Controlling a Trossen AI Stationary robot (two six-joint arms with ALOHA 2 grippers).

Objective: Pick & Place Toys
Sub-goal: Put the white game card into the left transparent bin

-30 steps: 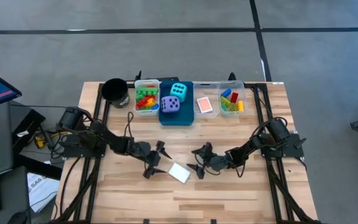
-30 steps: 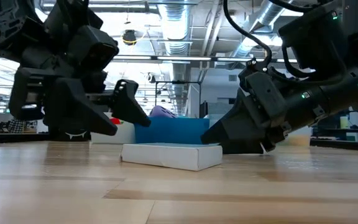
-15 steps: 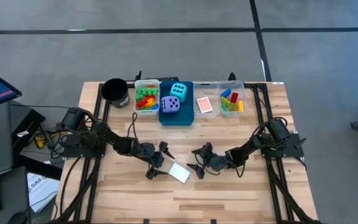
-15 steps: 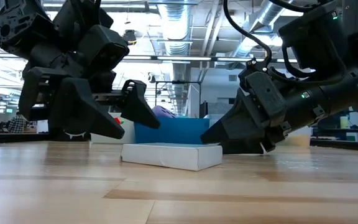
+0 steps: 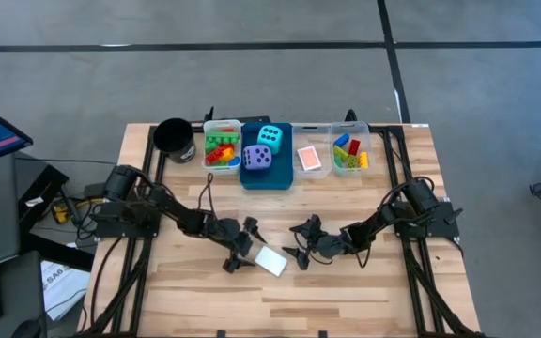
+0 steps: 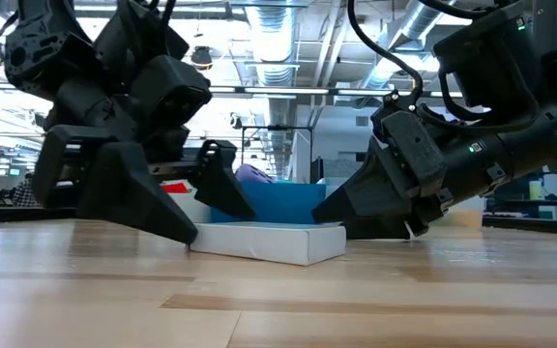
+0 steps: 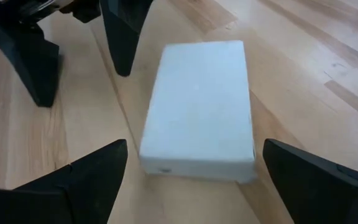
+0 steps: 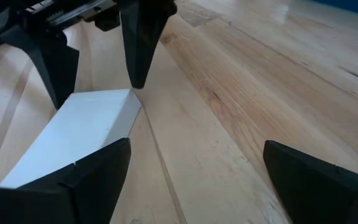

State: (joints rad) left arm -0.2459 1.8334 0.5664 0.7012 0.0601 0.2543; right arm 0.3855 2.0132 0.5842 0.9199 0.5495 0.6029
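Observation:
A flat white card box (image 5: 270,261) lies on the wooden table (image 5: 364,291), near its middle. My left gripper (image 5: 241,246) is low at the box's left end and open. In the left wrist view the box's end (image 7: 197,165) sits between its two fingertips. My right gripper (image 5: 300,241) is open and low at the box's right side, with one finger (image 8: 79,180) beside the box's corner. At the far edge, toy bricks (image 5: 219,150), a purple die (image 5: 257,159) and a cyan die (image 5: 270,136) lie in bins. My left gripper's fingers come in low from the table's left and stand on either side of the box's left end (image 7: 166,163). A narrow gap shows at each side in its wrist view, and I cannot tell whether a fingertip (image 8: 137,74) touches the corner. My right gripper's finger stands by the box's right corner (image 6: 337,237); whether it touches I cannot tell.
A row of bins stands at the table's far edge: a clear one (image 5: 207,161), a blue one (image 5: 266,180), one with a card (image 5: 309,158) and one with bricks (image 5: 350,153). A black cup (image 5: 174,138) is left of them. Bare wood lies near the front edge.
My left gripper has gone toward the table's right edge and slightly down, up to the white box, so that its fingers now reach around the box's left end. The box and my right gripper have kept still.

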